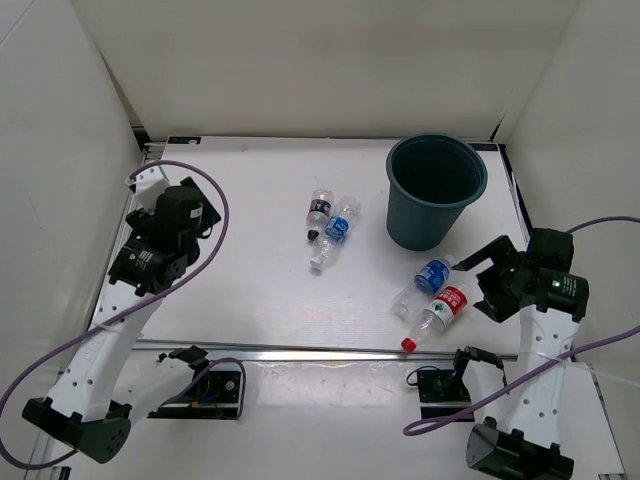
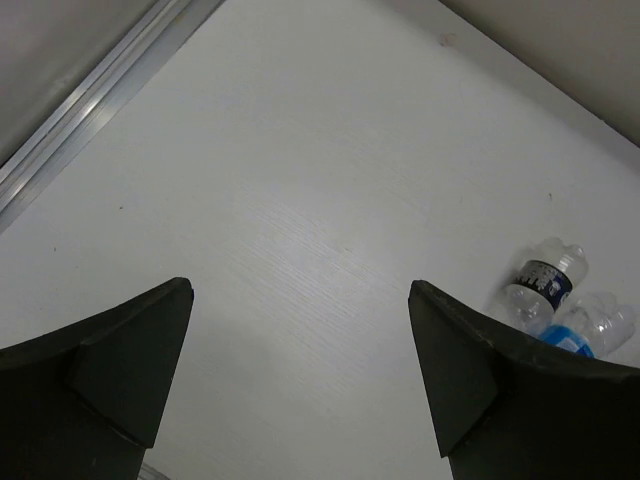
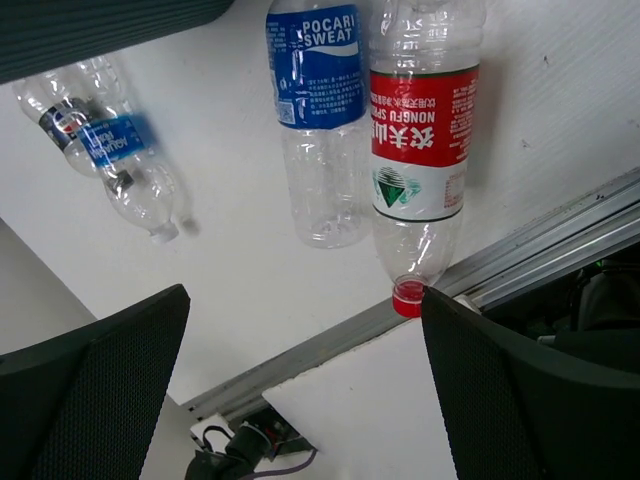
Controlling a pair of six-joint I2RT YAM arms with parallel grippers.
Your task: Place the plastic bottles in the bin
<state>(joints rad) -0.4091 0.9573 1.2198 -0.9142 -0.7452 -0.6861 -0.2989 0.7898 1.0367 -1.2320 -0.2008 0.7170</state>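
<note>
The teal-green bin [image 1: 436, 190] stands upright at the back right, and its wall shows in the right wrist view [image 3: 100, 25]. A dark-labelled bottle [image 1: 318, 212] and a blue-labelled bottle [image 1: 338, 232] lie side by side mid-table; they also show in the left wrist view [image 2: 540, 285] [image 2: 590, 330]. A second blue-labelled bottle [image 1: 428, 280] [image 3: 315, 90] and a red-labelled, red-capped bottle [image 1: 443, 310] [image 3: 420, 140] lie in front of the bin. My right gripper [image 1: 488, 285] [image 3: 300, 380] is open and empty just right of them. My left gripper [image 1: 200, 218] [image 2: 300, 370] is open and empty at the far left.
A metal rail [image 1: 300, 352] runs along the table's near edge, with the red cap close to it. White walls enclose the table at left, back and right. Purple cables [image 1: 215, 210] loop from both arms.
</note>
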